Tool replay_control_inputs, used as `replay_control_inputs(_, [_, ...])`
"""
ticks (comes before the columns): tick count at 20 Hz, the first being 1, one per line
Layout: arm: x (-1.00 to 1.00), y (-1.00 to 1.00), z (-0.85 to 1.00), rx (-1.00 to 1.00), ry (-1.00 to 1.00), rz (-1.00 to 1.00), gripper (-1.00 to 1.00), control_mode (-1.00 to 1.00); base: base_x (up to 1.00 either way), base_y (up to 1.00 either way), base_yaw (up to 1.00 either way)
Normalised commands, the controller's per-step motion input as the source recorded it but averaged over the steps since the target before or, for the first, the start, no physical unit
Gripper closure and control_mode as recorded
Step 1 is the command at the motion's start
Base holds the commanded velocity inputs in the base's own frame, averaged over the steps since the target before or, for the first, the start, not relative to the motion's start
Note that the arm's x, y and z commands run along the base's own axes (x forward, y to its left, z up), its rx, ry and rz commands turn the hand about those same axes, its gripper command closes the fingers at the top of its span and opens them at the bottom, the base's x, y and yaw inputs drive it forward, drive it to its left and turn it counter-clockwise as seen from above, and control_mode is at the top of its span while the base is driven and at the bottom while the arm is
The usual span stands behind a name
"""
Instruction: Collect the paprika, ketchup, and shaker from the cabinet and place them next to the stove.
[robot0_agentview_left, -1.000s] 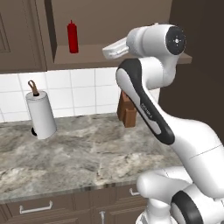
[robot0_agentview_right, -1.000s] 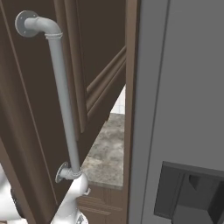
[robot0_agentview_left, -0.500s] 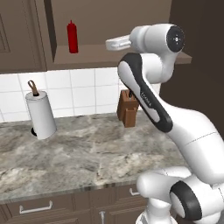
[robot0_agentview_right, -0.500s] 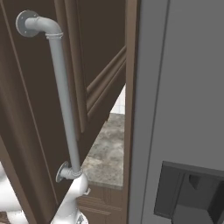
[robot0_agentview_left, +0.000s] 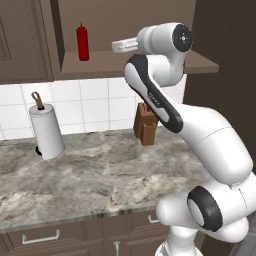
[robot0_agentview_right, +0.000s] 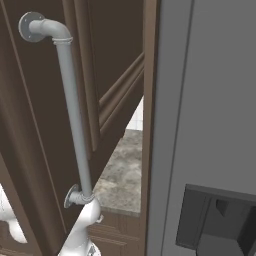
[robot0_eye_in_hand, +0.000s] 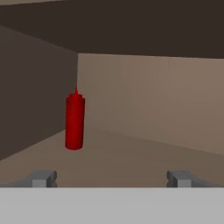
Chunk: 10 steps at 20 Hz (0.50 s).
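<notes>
The ketchup (robot0_agentview_left: 82, 42), a slim red squeeze bottle, stands upright at the left end of the cabinet's (robot0_agentview_left: 165, 62) open shelf. My gripper (robot0_agentview_left: 117, 46) reaches level over the shelf's front, to the right of the bottle and apart from it. In the hand view the ketchup (robot0_eye_in_hand: 75, 120) stands ahead and to the left on the shelf floor (robot0_eye_in_hand: 131, 153), near the niche's side wall. The gripper (robot0_eye_in_hand: 111, 179) is open, its fingertips (robot0_eye_in_hand: 43, 178) wide apart with nothing between them. The paprika, the shaker and the stove are out of view.
Below the shelf, a paper towel roll (robot0_agentview_left: 46, 132) and a wooden knife block (robot0_agentview_left: 146, 125) stand on the granite counter (robot0_agentview_left: 90, 175) against the tiled wall. A dark door with a long metal handle (robot0_agentview_right: 72, 115) and a grey panel (robot0_agentview_right: 210, 125) stand close in the right base view.
The hand has risen a little, levelled out and moved left along the shelf front toward the ketchup. The bottle has not moved and the gripper has stayed open.
</notes>
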Motion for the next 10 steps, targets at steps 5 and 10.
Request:
replay_control_inputs(5, [0.62,0.48,0.0,0.0,0.0,0.0,-1.0,-1.0,0.0,0.0,0.0])
replay_control_inputs(10, [0.51,0.53,0.0,0.0,0.0,0.0,-1.0,-1.0,0.0,0.0,0.0])
